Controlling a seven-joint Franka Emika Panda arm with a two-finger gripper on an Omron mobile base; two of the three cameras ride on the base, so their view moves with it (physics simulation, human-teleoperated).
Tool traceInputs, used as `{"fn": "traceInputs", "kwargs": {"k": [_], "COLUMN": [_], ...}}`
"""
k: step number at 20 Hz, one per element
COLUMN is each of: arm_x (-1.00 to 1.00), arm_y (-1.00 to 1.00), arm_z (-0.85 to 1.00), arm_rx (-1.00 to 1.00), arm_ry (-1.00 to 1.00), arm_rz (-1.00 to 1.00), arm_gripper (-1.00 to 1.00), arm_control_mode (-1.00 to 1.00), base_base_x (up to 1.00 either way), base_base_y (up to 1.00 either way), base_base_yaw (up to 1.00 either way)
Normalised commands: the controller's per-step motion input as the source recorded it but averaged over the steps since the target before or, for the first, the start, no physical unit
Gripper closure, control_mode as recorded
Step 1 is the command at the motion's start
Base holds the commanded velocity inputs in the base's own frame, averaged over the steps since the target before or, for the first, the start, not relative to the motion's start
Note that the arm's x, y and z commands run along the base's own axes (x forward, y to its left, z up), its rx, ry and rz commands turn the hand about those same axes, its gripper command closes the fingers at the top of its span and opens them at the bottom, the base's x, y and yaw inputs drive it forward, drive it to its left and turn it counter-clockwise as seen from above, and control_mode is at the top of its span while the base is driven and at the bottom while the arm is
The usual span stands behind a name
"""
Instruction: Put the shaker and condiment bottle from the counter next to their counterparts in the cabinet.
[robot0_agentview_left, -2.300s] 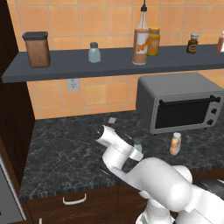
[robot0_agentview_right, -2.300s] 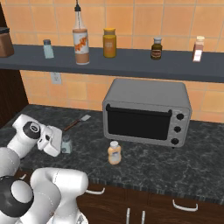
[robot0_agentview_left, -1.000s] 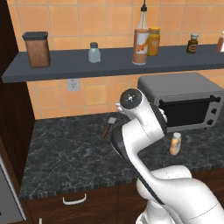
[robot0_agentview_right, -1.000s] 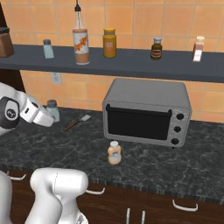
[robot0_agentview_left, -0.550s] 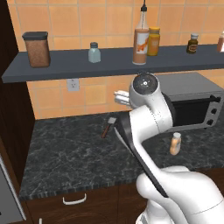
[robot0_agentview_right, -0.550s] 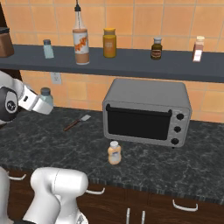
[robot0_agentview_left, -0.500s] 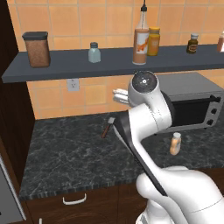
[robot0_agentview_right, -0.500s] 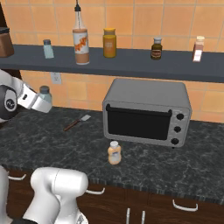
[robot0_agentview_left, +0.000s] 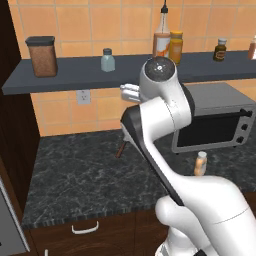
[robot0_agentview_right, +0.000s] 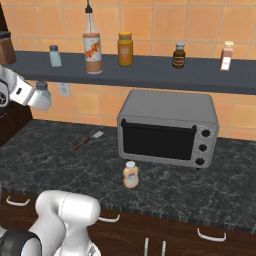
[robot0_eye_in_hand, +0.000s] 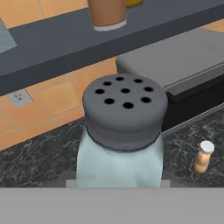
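Lifted off the black white-veined marble surface (robot0_agentview_right: 60, 160) since the earlier frames, the small pale blue-grey translucent shaker with grey perforated cap (robot0_eye_in_hand: 122, 131) now rides in the hand (robot0_agentview_right: 40, 96), just under the front edge of the long dark slate-grey shelf board (robot0_agentview_right: 150, 75). Hand is clamped on the shaker body, cap up, roughly upright. Matching pale blue-grey shaker (robot0_agentview_right: 55, 56) stands on the shelf above, left of the tall pourer bottle (robot0_agentview_right: 92, 46) and the squat mustard-yellow bottle (robot0_agentview_right: 125, 49). Small peach-orange bottle with white cap (robot0_agentview_right: 130, 175) is on the surface in front of the grey toaster oven (robot0_agentview_right: 167, 129), not yet handled. Risk: shaker sits below the shelf lip, so going straight up could knock the cap on the board edge and twist it in the grip. Setting down too near the twin could tip it.
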Motion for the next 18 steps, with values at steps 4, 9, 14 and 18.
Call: {"fn": "traceInputs", "kwargs": {"k": [4, 9, 14, 18], "arm_x": [0.06, 0.02, 0.04, 0.16], "arm_y": [0.2, 0.01, 0.0, 0.0], "arm_z": [0.32, 0.0, 0.3, 0.33], "arm_rx": [0.0, 0.0, 0.0, 0.0], "arm_ry": [0.0, 0.02, -0.05, -0.01], "arm_rz": [0.06, 0.05, 0.05, 0.01], "arm_gripper": [1.0, 1.0, 1.0, 1.0], "arm_control_mode": [-1.0, -1.0, -1.0, -1.0], "base_base_x": [0.0, 0.0, 0.0, 0.0], "base_base_y": [0.0, 0.0, 0.0, 0.0], "base_base_yaw": [0.0, 0.0, 0.0, 0.0]}}
